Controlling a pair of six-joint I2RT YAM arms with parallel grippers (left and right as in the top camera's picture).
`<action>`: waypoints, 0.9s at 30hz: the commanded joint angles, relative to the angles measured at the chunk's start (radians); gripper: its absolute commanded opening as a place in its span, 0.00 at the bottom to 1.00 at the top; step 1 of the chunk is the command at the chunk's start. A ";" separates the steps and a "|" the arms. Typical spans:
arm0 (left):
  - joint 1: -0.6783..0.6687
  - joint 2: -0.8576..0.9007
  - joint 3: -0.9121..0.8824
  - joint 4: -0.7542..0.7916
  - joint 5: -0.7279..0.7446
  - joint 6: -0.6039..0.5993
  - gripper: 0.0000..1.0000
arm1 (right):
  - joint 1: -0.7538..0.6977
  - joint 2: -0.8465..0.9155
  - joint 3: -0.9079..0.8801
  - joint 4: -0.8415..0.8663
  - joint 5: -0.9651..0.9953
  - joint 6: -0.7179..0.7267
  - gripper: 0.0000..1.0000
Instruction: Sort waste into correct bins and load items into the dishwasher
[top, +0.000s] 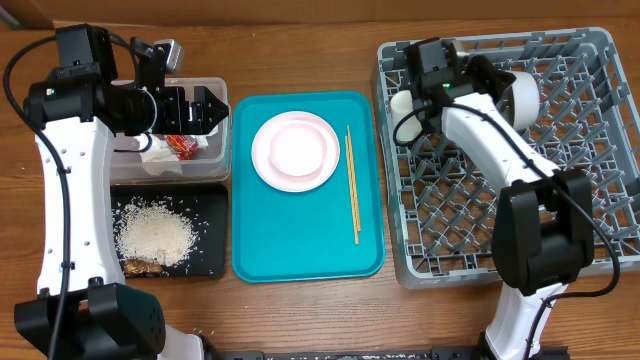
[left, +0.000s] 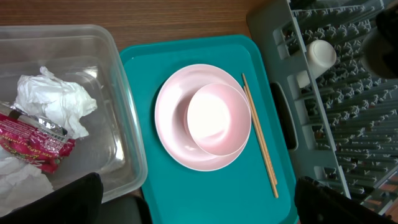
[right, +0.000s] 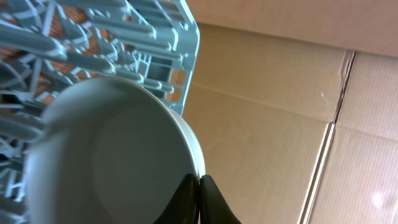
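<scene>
The right tool (right: 198, 186) is pinched nearly shut on the rim of the white bowl (right: 112, 162), one finger on each side of the wall, with the bowl tipped on edge over the far part of the dish rack (top: 590, 150).

The step in hand looks like seating that bowl. It would go best lowered on edge into a gap between peg rows just below the tool, hollow side leaning on a peg. The fingers should part only once the pegs carry the weight. The white cup (top: 402, 103) lies in the rack to one side of the tool, apart from the bowl, so the descent should stay clear of it.

The left tool (top: 207, 109) is spread wide and holds nothing. It hovers over the clear tub (top: 222, 130), with the napkins (left: 53, 99) and red wrapper (left: 31, 140) beneath it.

Hard to make out: whether the bowl touches any peg yet — I cannot tell. The wrist view cuts the right fingers off at the frame edge, and overhead the wrist housing covers them. The left fingers show only as dark corners.
</scene>
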 joint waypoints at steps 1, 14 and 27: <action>-0.002 -0.008 0.026 0.001 -0.002 -0.007 1.00 | 0.020 0.007 -0.004 0.007 -0.008 0.004 0.15; -0.002 -0.008 0.026 0.001 -0.002 -0.007 1.00 | 0.060 0.007 -0.004 0.006 -0.035 0.128 0.26; -0.002 -0.008 0.026 0.001 -0.002 -0.007 1.00 | 0.066 0.007 -0.004 -0.071 -0.246 0.508 0.38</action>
